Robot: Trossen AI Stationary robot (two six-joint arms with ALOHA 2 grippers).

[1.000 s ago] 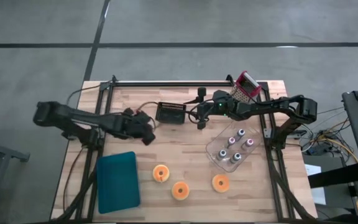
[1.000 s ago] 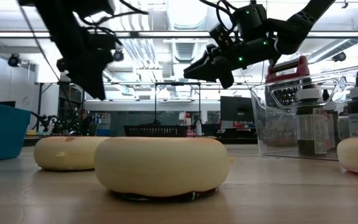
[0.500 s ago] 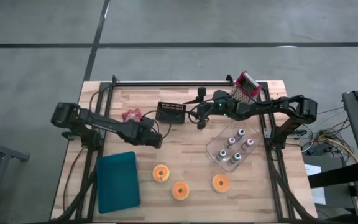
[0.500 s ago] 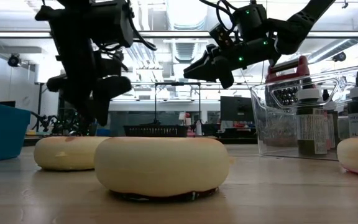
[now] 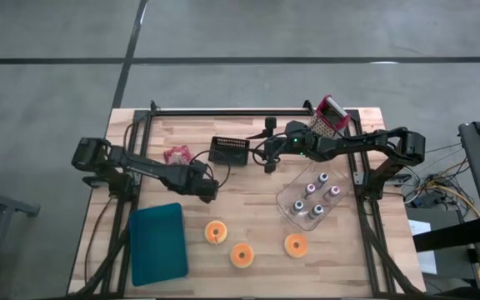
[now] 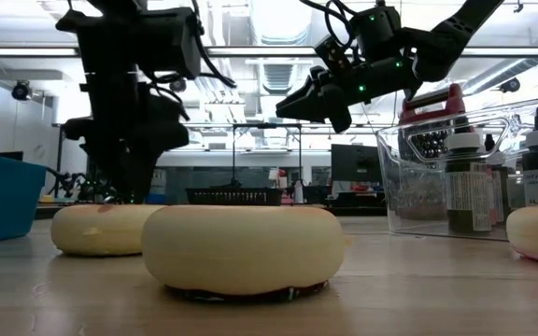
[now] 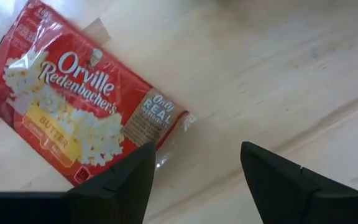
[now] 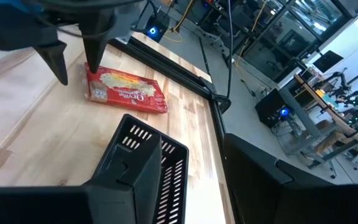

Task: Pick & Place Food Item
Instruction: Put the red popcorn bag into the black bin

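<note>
A red popcorn bag (image 7: 79, 106) lies flat on the wooden table, left of the black wire basket (image 5: 229, 151). It also shows as the red bag (image 5: 176, 155) in the high view. My left gripper (image 7: 194, 168) points steeply down over bare wood just beside the bag's end. It is open and touches nothing. My right gripper (image 8: 191, 180) hangs open above the table, near the basket (image 8: 145, 165), with nothing between its fingers. Three orange-topped donuts (image 5: 242, 254) rest on the table near its front edge.
A teal tray (image 5: 157, 242) sits at the near left. A clear bin of bottles (image 5: 311, 200) stands at the right, and a red grater (image 5: 330, 114) at the far right. Black frame rails (image 5: 223, 111) run along the far edge and sides.
My left gripper has gone a little toward the table's near edge and come down, rolling its wrist, to a place just past the popcorn bag. The bag, half hidden under the arm before, now lies in plain sight and has not moved. My right arm has kept still.
</note>
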